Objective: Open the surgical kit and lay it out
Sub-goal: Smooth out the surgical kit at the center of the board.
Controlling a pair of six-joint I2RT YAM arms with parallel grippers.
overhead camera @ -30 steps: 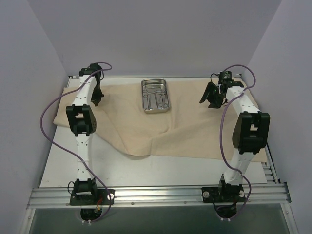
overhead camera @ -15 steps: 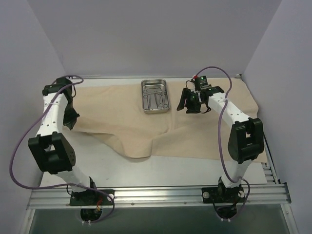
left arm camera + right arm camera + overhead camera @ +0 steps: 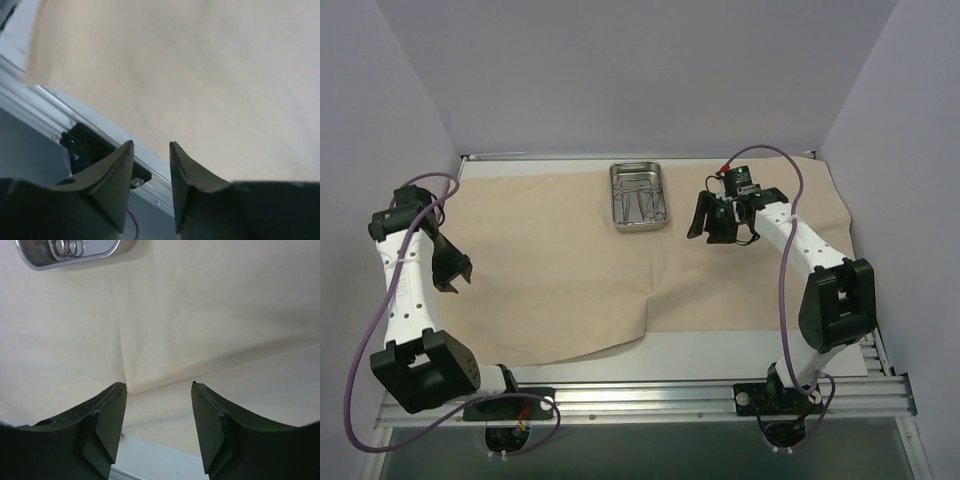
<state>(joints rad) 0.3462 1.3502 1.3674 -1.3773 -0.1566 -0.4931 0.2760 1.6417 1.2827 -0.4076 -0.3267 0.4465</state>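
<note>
I find the left tool (image 3: 151, 144) parted and empty above the cloth wrap (image 3: 570, 270). The right tool (image 3: 158, 385) is open and empty, with the steel tray (image 3: 614, 196) just to its left. Risk, in my judgement: tugging the rumpled near edge could drag the tray and spill the instruments (image 3: 642, 200).

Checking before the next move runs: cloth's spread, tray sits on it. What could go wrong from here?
1. The tray sits on the cloth wrap with the instruments inside; any tug on the cloth could drag or tip it.
2. The right gripper hangs open beside the tray; a careless reach might knock it.
</note>
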